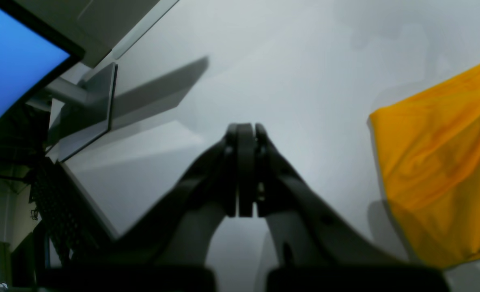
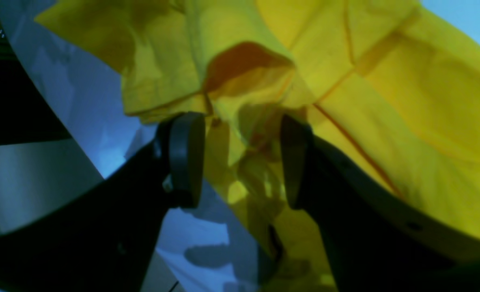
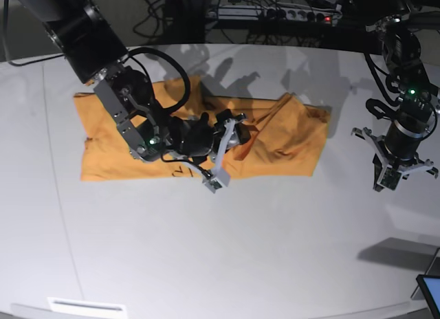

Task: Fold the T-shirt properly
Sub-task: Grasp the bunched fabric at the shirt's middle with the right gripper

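**Halfway Through a Fold, One Claw Working**

While the T-shirt (image 3: 275, 137) lies bunched across the middle of the table (image 3: 206, 264) in the base view, I judge the folding only partly done: the cloth forms a rough band with wrinkles and a lumpy overlap near the centre, not a neat rectangle. Flattening and at least one more fold look left to do.

My right claw (image 2: 240, 162) sits at the lower middle of its wrist frame with its pads spread apart, and loose yellow cloth hangs between them; I cannot tell whether they pinch it or merely straddle it. My left claw (image 1: 246, 170) is clenched on nothing, over bare table.

The right wrist view shows seams and a raised pocket of fabric that the base view hides behind my arm. The left wrist view catches only a shirt corner at its right edge, well apart from that claw.
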Robot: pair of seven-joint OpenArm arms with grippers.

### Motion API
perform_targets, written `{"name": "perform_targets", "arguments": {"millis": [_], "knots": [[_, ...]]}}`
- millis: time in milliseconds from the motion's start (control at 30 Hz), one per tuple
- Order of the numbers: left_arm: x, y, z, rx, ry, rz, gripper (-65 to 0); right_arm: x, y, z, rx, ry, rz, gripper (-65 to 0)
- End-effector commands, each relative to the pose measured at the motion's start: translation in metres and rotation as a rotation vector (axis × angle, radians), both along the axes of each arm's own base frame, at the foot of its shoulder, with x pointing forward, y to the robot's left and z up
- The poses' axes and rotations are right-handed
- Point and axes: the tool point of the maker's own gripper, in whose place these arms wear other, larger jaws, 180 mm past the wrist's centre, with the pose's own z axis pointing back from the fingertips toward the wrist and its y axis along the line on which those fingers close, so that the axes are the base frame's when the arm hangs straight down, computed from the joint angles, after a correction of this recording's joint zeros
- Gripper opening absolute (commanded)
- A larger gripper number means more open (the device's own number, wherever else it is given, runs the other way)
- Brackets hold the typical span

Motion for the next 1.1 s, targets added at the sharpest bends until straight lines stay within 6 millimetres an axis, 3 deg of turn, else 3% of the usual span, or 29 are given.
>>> {"name": "perform_targets", "arguments": {"millis": [0, 333, 967, 1067], "knots": [[0.005, 0.001, 0.015, 0.014, -0.048, -0.009, -65.0, 0.012, 0.006, 0.014, 0.028, -0.040, 0.001, -35.8], [0.004, 0.002, 0.015, 0.014, -0.046, -0.006, -65.0, 0.012, 0.012, 0.010, 0.032, -0.026, 0.001, -35.8], [0.004, 0.001, 0.015, 0.014, -0.044, -0.010, -65.0, 0.013, 0.028, 0.022, 0.064, -0.038, 0.013, -36.0], [0.004, 0.001, 0.015, 0.014, -0.044, -0.010, -65.0, 0.014, 0.028, 0.022, 0.065, -0.039, 0.012, -39.9]]}}
